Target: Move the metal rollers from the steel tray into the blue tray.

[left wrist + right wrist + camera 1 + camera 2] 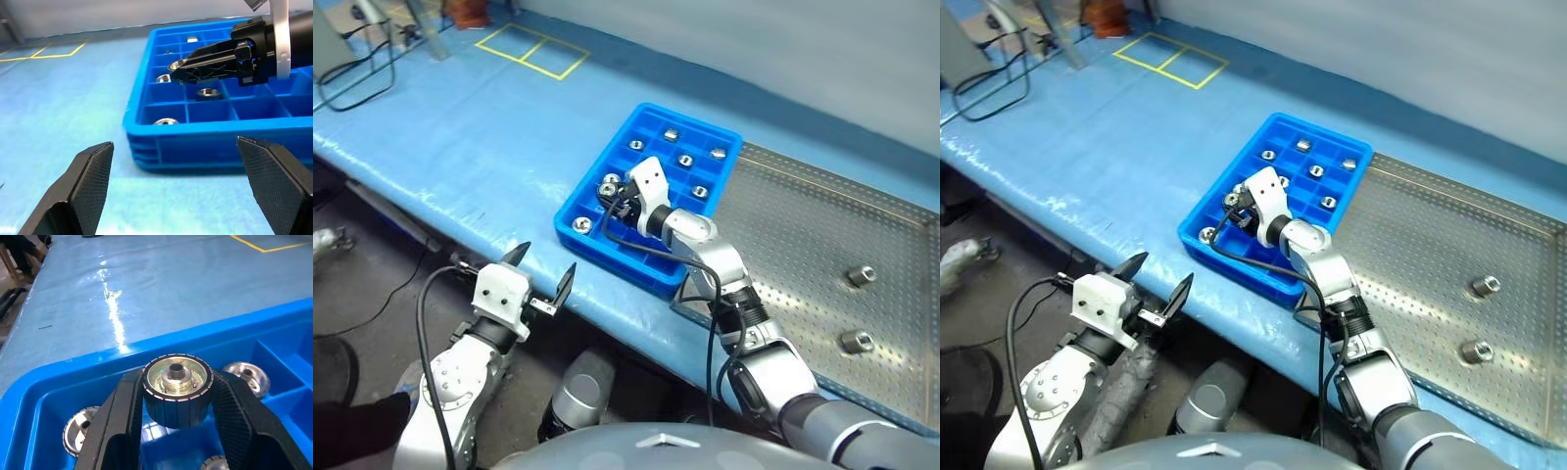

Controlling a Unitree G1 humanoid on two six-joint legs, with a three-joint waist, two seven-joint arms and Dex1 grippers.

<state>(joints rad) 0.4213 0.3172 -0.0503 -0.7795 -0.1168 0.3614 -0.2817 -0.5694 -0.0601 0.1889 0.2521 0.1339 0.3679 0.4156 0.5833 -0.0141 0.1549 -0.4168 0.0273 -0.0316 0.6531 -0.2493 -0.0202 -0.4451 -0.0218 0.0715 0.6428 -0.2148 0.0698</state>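
I can read no text, label, brand, number or sign anywhere in these views. The blue tray (590,201) carries no lettering on the walls I can see, and the steel tray (822,225) shows me only its dotted floor. The rollers (177,382) bear no stamp that I can make out. The one marking on the table (460,147) is a yellow tape outline (532,49), a rectangle split by a centre line; it forms no character. The white gripper housings (499,290) are blank on the faces turned toward me.
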